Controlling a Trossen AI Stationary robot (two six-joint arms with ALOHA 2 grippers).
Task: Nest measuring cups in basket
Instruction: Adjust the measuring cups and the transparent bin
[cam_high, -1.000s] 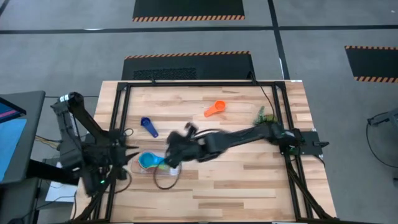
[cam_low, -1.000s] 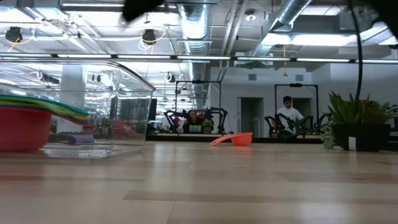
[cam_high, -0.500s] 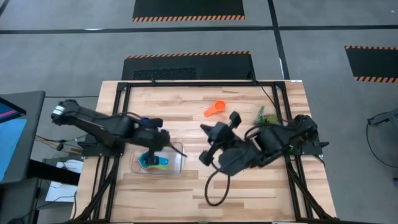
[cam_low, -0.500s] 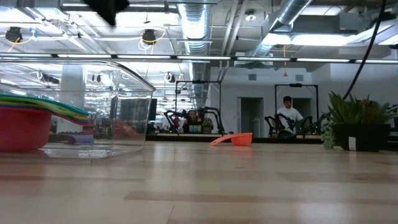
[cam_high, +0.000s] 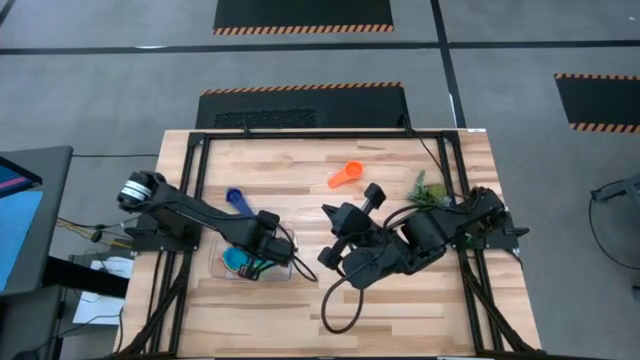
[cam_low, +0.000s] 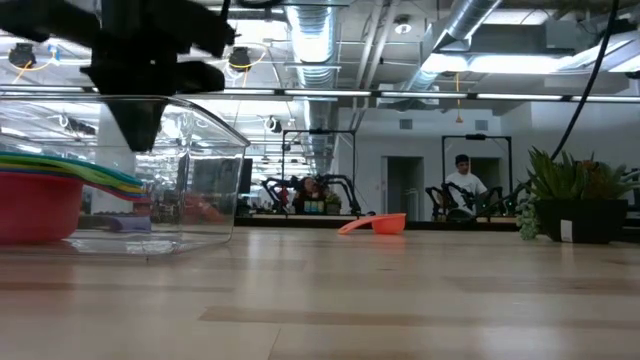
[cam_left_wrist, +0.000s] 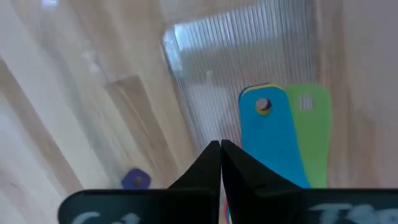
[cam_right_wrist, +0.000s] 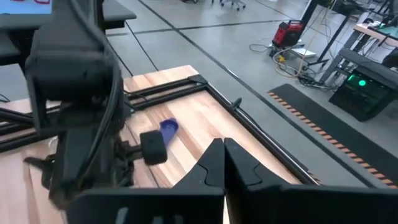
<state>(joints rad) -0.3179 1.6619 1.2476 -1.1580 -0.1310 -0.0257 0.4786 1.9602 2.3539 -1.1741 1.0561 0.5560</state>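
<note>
The clear basket (cam_high: 281, 271) stands left of the table's middle. It holds nested measuring cups (cam_high: 238, 260); the red one is outermost in the low view (cam_low: 35, 205). Their blue handle (cam_left_wrist: 272, 140) and green handle (cam_left_wrist: 311, 121) fan out. My left gripper (cam_left_wrist: 220, 148) hangs shut just above the basket (cam_low: 200, 190), pointing down beside those handles, and touches nothing. A dark blue cup (cam_high: 238, 201) lies on the wood beyond the basket, and an orange cup (cam_high: 345, 175) lies at the far middle. My right gripper (cam_high: 330, 240) is raised and shut, right of the basket, with nothing in it.
A small green plant (cam_high: 425, 185) stands at the far right, near the right arm's base. A black cable loop (cam_high: 340, 305) hangs in the air from the right arm. Bare wood runs along the near edge and on the right half.
My left gripper has swung from the table's left edge toward the right, over the basket. It has come down and turned until it points straight down. My right gripper has drawn back from the basket toward the right and risen. The cups and basket have kept still.
</note>
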